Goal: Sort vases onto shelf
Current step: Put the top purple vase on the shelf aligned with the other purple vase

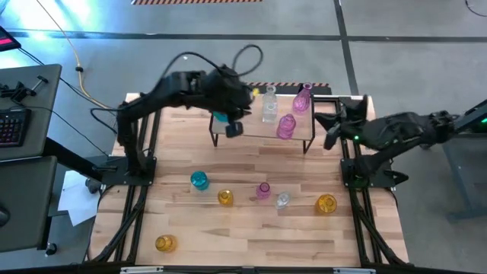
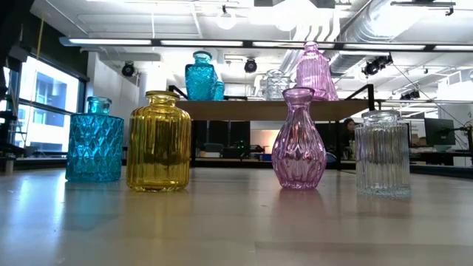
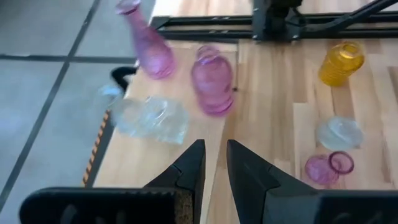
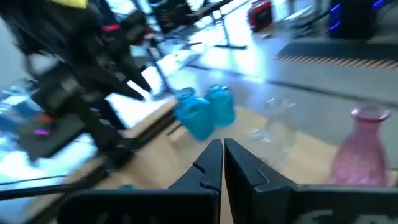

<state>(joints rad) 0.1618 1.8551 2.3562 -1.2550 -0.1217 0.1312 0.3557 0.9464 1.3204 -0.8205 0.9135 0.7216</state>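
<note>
the shelf (image 1: 262, 133) already carries two teal vases at its left end, two clear bottles (image 1: 269, 106) and two pink vases (image 1: 286, 126), while six more vases stand on the table (image 1: 251, 243) in front. the left gripper (image 1: 234, 128) hovers over the shelf's left end, fingers slightly apart and empty, so a careless sweep could topple the teal vases (image 4: 204, 111). the right gripper (image 1: 332, 139) waits beside the shelf's right end, pinched together.

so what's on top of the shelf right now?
On the shelf: two pink vases, two clear vases, and teal vases at its left end, which the left gripper partly hides from above.
</note>
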